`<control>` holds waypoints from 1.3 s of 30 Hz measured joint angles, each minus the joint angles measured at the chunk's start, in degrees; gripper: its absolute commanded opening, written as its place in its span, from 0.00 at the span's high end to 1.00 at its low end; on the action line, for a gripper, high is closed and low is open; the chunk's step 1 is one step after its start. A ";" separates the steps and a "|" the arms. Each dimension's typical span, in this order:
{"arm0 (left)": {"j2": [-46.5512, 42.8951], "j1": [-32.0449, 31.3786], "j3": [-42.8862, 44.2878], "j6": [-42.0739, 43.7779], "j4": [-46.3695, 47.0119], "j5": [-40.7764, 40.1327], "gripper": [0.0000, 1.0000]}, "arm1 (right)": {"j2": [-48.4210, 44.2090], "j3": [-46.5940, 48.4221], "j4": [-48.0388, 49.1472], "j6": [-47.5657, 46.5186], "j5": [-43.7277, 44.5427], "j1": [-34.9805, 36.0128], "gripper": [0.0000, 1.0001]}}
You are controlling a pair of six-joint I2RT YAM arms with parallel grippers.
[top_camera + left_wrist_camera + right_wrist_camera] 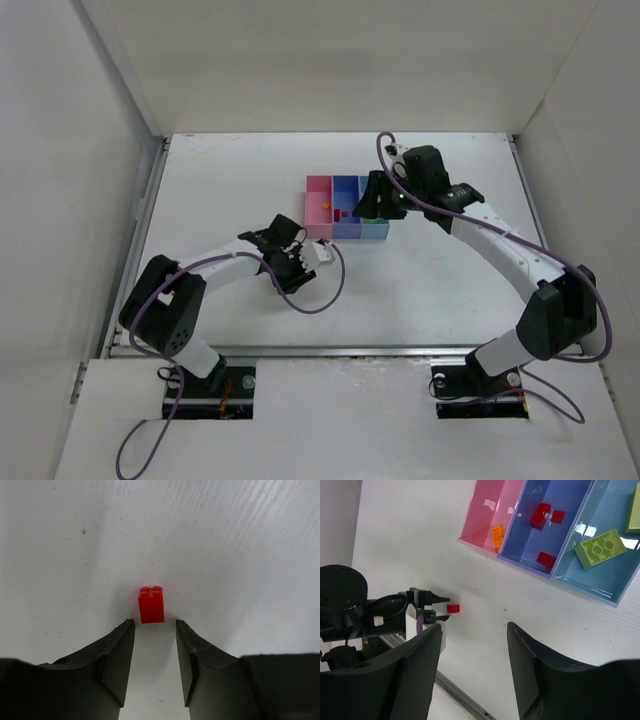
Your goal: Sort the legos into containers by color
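While the overhead view places the left gripper (291,284) low on the white table (430,270) and the right gripper (372,205) above the joined pink, blue and cyan plastic bins (318,190), the loose brick can't be made out there.

Left wrist: a small red plastic brick (151,605) stands just ahead of parted, empty fingers (127,645), untouched.

Right wrist: its own fingers (520,650) gape wide, holding nothing. The contents show clearly here: orange bricks (497,536) in pink, red bricks (540,515) in blue, two yellow-green bricks (600,549) in cyan.

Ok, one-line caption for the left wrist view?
Open left end effector just short of a red brick on the white table.
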 measured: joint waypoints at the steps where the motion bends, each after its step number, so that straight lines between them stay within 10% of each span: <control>1: 0.20 0.09 0.31 -0.13 -0.15 0.20 0.63 | -0.20 -0.04 -0.04 0.00 0.00 -0.02 0.39; 22: 2.99 0.37 3.41 -2.75 -1.66 2.32 0.73 | -0.74 -0.81 -0.13 0.00 0.07 -0.39 0.39; 39: 2.99 0.37 3.43 -3.91 -1.64 2.69 1.00 | -1.07 -2.08 -0.15 0.00 0.44 -0.81 0.39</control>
